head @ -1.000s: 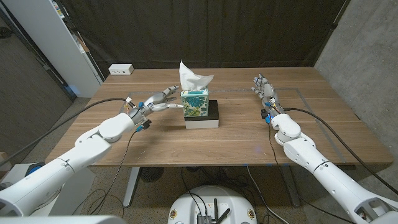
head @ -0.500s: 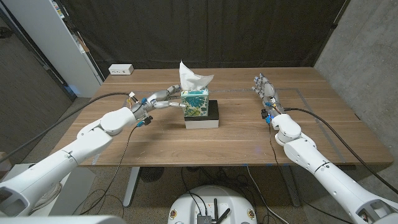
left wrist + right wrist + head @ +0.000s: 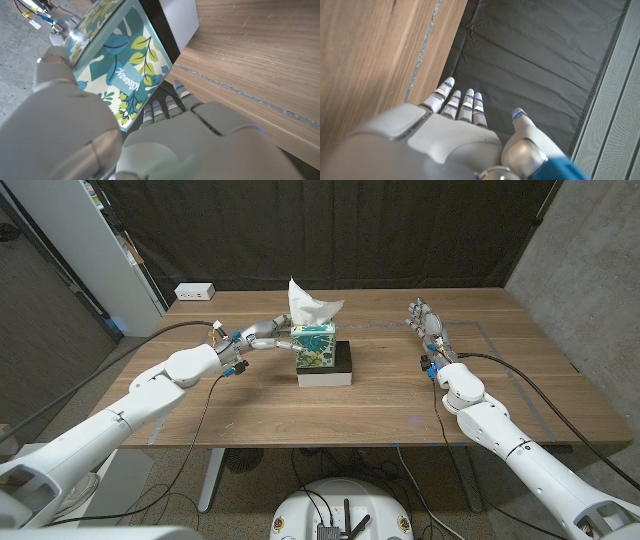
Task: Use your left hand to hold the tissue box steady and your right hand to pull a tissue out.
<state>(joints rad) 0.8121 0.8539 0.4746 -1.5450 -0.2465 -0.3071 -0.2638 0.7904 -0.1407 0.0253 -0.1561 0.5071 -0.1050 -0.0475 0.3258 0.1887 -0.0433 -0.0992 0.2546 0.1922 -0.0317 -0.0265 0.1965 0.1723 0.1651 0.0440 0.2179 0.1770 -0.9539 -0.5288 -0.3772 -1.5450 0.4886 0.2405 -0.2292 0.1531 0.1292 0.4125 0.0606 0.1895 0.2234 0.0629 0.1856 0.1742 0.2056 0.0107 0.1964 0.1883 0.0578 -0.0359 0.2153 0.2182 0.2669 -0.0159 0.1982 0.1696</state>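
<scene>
Both arms (image 3: 130, 405) wore smooth white rounded shells, black cables (image 3: 110, 365) looping along them. The hands (image 3: 425, 320) were grey metal, fingertips (image 3: 449, 80) banded blue, coloured wires at the wrists (image 3: 225, 360).

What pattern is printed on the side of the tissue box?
Teal with blue, green and white leaves; the tissue box shows it best in the left wrist view.

The tissue box (image 3: 313, 343) is teal with a leaf pattern and stands upright on a black-and-white block. A white tissue (image 3: 311, 306) sticks up from its top.
</scene>
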